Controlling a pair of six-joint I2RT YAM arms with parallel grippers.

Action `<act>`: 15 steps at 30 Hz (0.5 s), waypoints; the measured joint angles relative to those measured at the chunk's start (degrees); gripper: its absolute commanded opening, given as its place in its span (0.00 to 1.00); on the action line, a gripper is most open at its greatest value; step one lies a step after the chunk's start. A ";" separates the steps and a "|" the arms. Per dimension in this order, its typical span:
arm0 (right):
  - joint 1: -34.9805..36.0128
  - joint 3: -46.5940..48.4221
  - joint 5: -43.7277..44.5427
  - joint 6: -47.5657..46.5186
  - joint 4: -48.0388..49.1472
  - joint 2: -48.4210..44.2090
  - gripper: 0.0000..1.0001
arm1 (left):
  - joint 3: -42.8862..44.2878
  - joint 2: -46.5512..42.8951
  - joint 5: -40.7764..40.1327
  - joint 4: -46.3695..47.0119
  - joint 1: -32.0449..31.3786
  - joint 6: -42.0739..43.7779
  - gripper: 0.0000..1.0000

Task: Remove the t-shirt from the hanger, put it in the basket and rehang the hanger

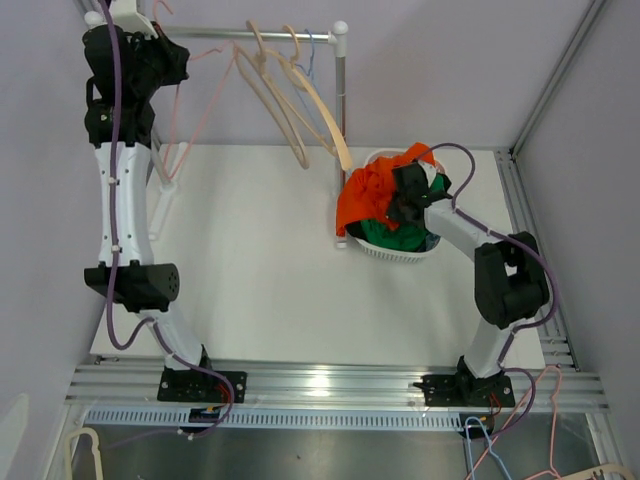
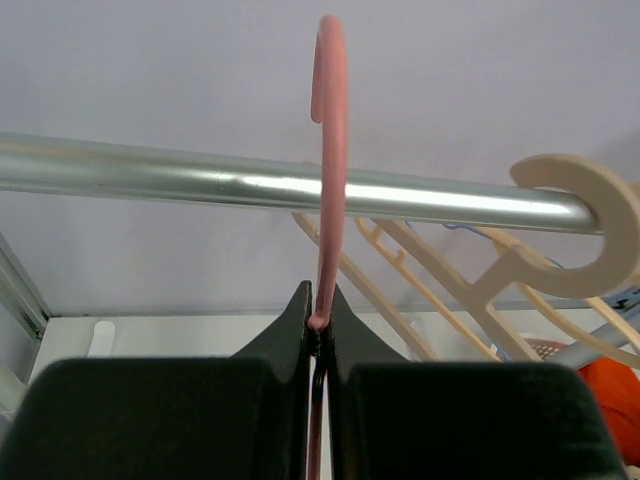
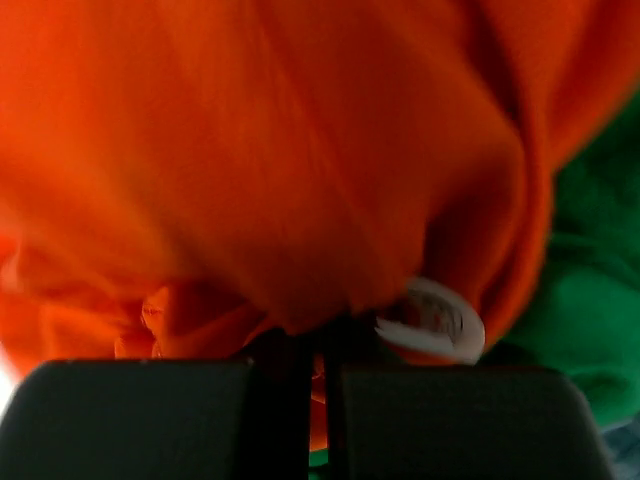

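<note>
The orange t-shirt lies bunched over the left rim of the white basket. My right gripper is down in it. In the right wrist view the orange t-shirt fills the frame and the right gripper is shut on a fold of it; a white label shows beside the jaws. The thin pink hanger is held bare at the rack's left end. My left gripper is raised to the rail. In the left wrist view the left gripper is shut on the pink hanger just below its hook, in front of the metal rail.
Several beige hangers and a blue one hang on the rail near the rack's right post, close to the basket. A green garment lies in the basket under the orange cloth. Pale walls enclose the table.
</note>
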 measured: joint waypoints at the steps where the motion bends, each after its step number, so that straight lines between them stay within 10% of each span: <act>1: -0.13 -0.13 -0.48 0.57 0.33 -0.92 0.00 | 0.00 0.57 -0.22 -0.17 0.00 0.31 0.01; 6: -0.55 -0.50 -2.86 1.81 0.37 -2.45 0.07 | 0.68 4.24 -0.87 -0.96 0.00 1.38 0.01; 9: -0.66 -0.68 -3.17 2.64 0.37 -2.51 0.93 | 1.40 6.25 -1.77 -1.49 -0.04 2.05 0.00; 15: -0.04 -2.14 -2.91 2.21 -1.62 -5.81 1.00 | 1.95 7.74 -2.84 -1.88 -0.07 2.43 0.00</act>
